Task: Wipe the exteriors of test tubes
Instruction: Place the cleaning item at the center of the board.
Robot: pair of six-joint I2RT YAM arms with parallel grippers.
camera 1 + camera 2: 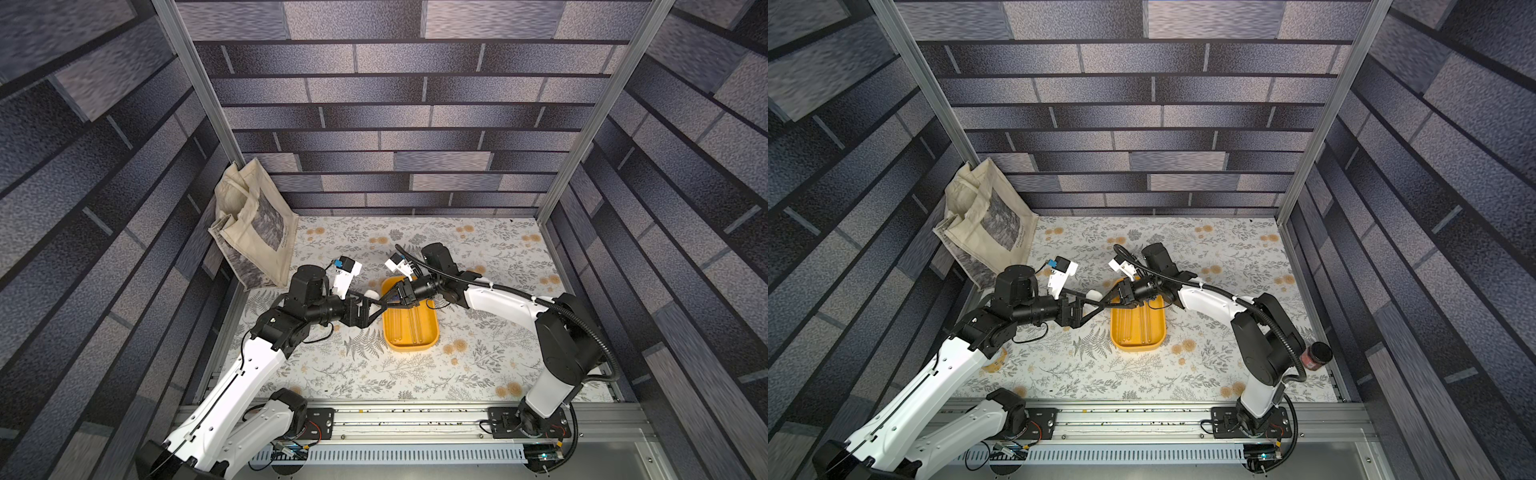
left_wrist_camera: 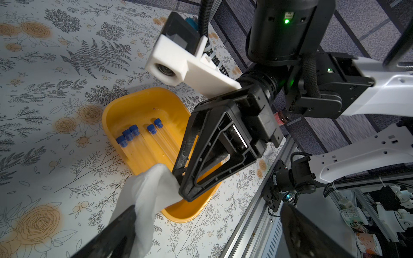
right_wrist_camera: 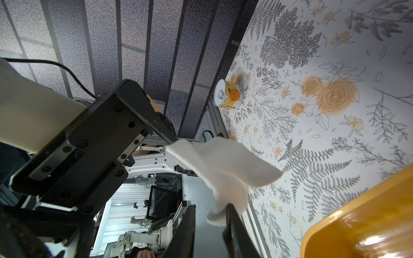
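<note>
Several clear test tubes (image 2: 143, 143) with blue caps lie side by side in the yellow tray (image 2: 107, 120), which shows in both top views (image 1: 415, 345) (image 1: 1138, 347). Just left of the tray's far end, both grippers meet in the air at a white cloth (image 2: 152, 194) (image 3: 223, 169). My left gripper (image 2: 209, 207) (image 1: 378, 304) stands wide open, and the cloth drapes over one finger. My right gripper (image 3: 209, 208) (image 2: 181, 183) has its jaws drawn in on the cloth's other end, with a slim gap beside it. Neither gripper touches a tube.
A beige tote bag (image 1: 253, 232) leans in the far left corner. A small can with an orange picture (image 3: 230, 95) stands by the left wall. A dark red jar (image 1: 1316, 355) sits by the right wall. The metal rail (image 1: 415, 415) carrying both arm bases runs along the front edge.
</note>
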